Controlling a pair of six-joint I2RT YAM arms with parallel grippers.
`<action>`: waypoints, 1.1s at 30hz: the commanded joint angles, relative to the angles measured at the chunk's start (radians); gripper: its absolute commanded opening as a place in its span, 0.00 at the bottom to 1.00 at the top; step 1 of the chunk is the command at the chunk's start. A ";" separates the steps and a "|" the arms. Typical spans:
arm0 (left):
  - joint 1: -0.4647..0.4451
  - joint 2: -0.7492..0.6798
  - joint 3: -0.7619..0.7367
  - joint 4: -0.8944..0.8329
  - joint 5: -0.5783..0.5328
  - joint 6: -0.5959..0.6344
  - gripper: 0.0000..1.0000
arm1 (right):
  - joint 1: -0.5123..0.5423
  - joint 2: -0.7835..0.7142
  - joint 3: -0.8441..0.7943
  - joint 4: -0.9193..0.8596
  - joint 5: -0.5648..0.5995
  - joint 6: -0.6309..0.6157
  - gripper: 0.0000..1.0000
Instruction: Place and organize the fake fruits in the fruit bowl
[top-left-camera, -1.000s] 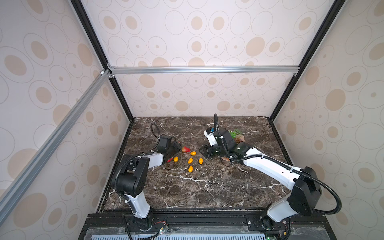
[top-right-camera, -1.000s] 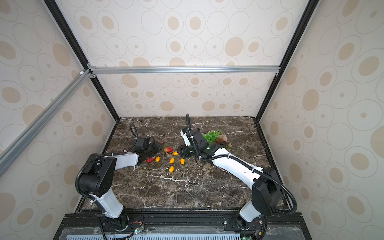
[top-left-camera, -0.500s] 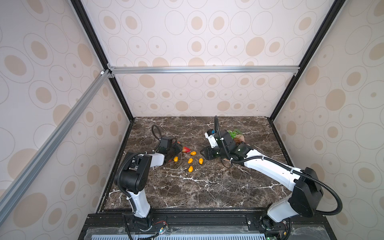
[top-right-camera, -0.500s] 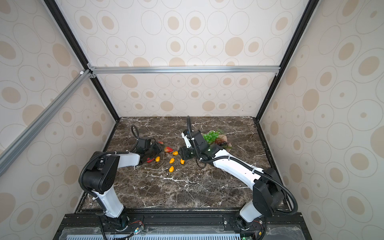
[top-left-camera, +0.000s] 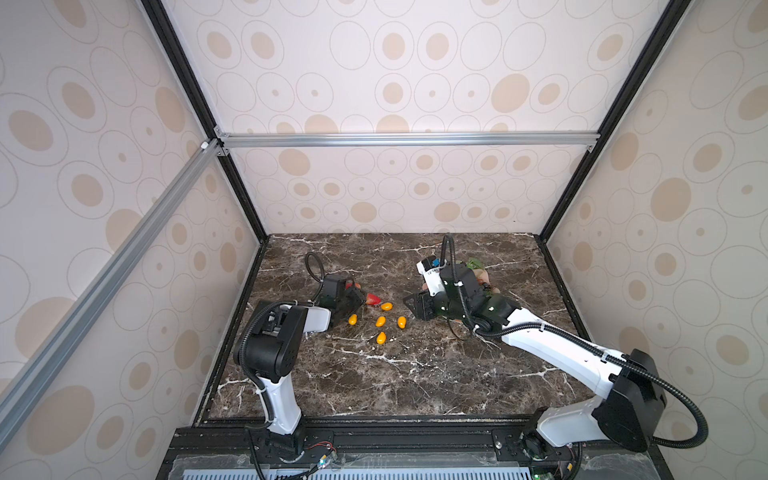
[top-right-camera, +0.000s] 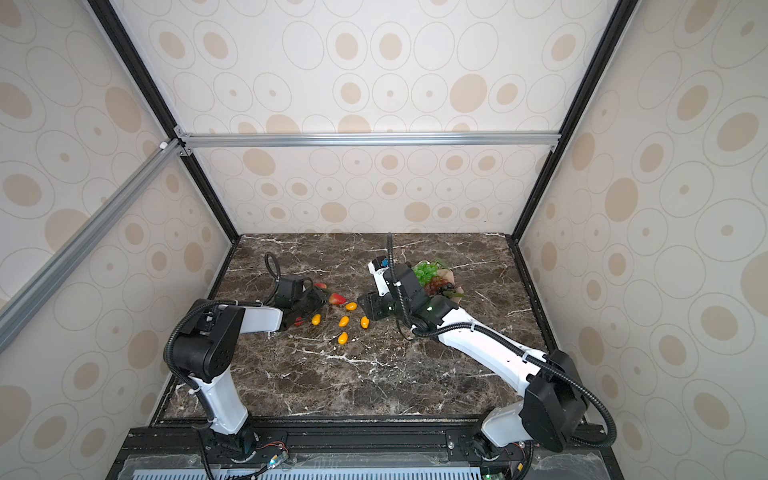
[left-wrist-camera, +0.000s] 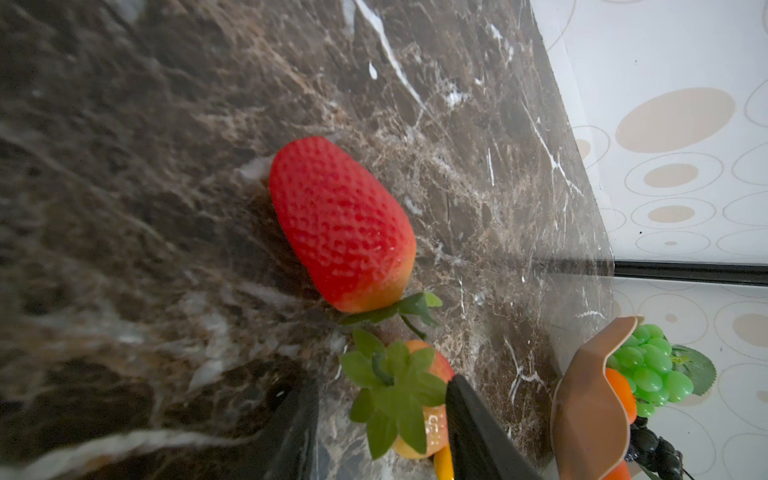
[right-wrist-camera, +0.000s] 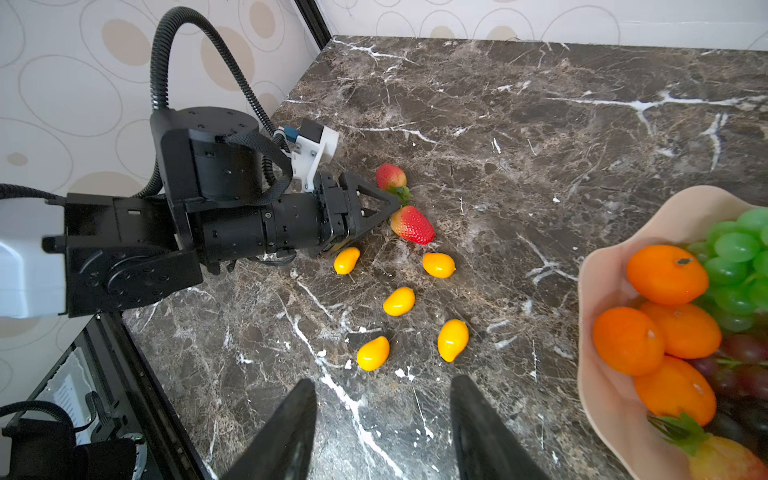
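Note:
Two red strawberries (right-wrist-camera: 412, 225) (right-wrist-camera: 390, 176) lie with their leafy ends together. My left gripper (left-wrist-camera: 381, 380) is open, with one leafy strawberry (left-wrist-camera: 432, 415) between its fingers, touching one finger and clear of the other. The other strawberry (left-wrist-camera: 340, 224) lies just ahead. Several yellow kumquats (right-wrist-camera: 399, 301) are scattered on the marble between the two arms. My right gripper (right-wrist-camera: 383, 379) hovers open and empty near them. The pink fruit bowl (right-wrist-camera: 598, 266) beside it holds tangerines (right-wrist-camera: 667, 274), green grapes (right-wrist-camera: 735, 247), dark grapes and a strawberry. In both top views the right arm hides much of the bowl (top-right-camera: 452, 277).
A red fruit (top-right-camera: 298, 321) shows partly under the left gripper (top-right-camera: 322, 300). One kumquat (top-left-camera: 353, 319) lies close to the left wrist. Patterned walls close in the dark marble table (top-left-camera: 374, 382) on three sides, and a black rail runs along its front.
My left gripper has moved forward a little towards the two strawberries. The right gripper has shifted slightly and its fingers stand a bit wider.

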 joint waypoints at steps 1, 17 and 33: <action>-0.004 0.016 0.018 0.024 0.002 -0.021 0.51 | -0.004 -0.022 -0.018 0.013 0.014 -0.002 0.56; -0.004 0.069 0.058 0.028 0.002 -0.027 0.48 | -0.005 -0.026 -0.021 0.006 0.019 -0.005 0.57; -0.002 0.089 0.074 0.014 -0.007 -0.027 0.35 | -0.005 -0.013 -0.003 -0.003 0.003 -0.011 0.57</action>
